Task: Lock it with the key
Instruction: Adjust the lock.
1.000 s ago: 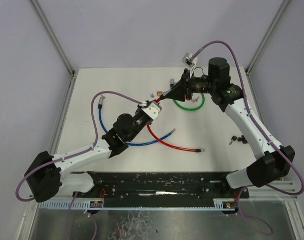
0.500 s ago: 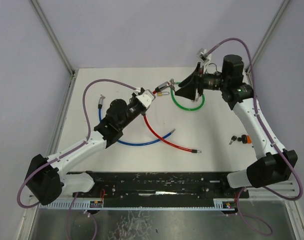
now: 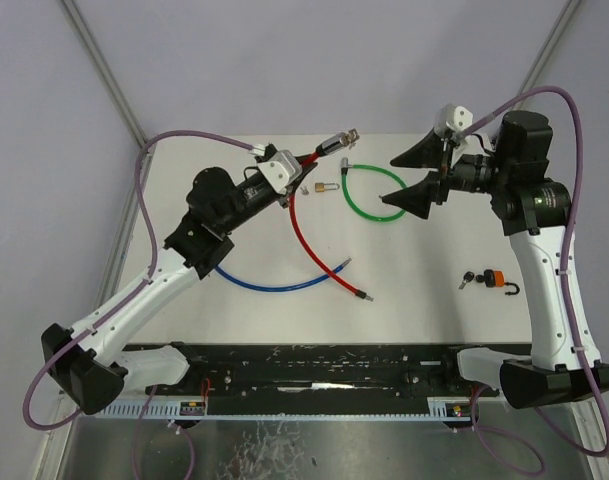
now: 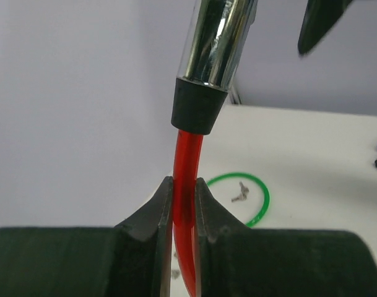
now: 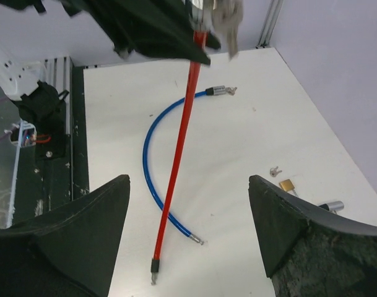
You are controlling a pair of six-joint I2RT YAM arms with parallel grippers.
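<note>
My left gripper (image 3: pixel 309 160) (image 4: pixel 184 185) is shut on the red cable (image 3: pixel 302 235) (image 4: pixel 187 154) just below its silver lock cylinder (image 3: pixel 336 147) (image 4: pixel 219 37), holding that end up off the table. The cable's other end (image 5: pixel 152 267) trails on the table. My right gripper (image 3: pixel 387 186) (image 5: pixel 189 177) stands wide open to the right of the cylinder, holding nothing. A small pair of keys (image 3: pixel 304 188) (image 5: pixel 274 171) lies beside a brass padlock (image 3: pixel 327 187) (image 5: pixel 288 185). Another small key (image 4: pixel 239 193) lies inside the green cable loop (image 4: pixel 262 189).
A blue cable (image 3: pixel 274 288) (image 5: pixel 148 161) curves on the table under the left arm. The green cable loop (image 3: pixel 359 205) lies below the right gripper. Small black and orange parts (image 3: pixel 492 279) sit at the right. Frame posts stand at the table's back corners.
The right gripper has opened, let go of the cable's lock end and drawn back to the right. The left arm has shut on the red cable and carried its end up and back.
</note>
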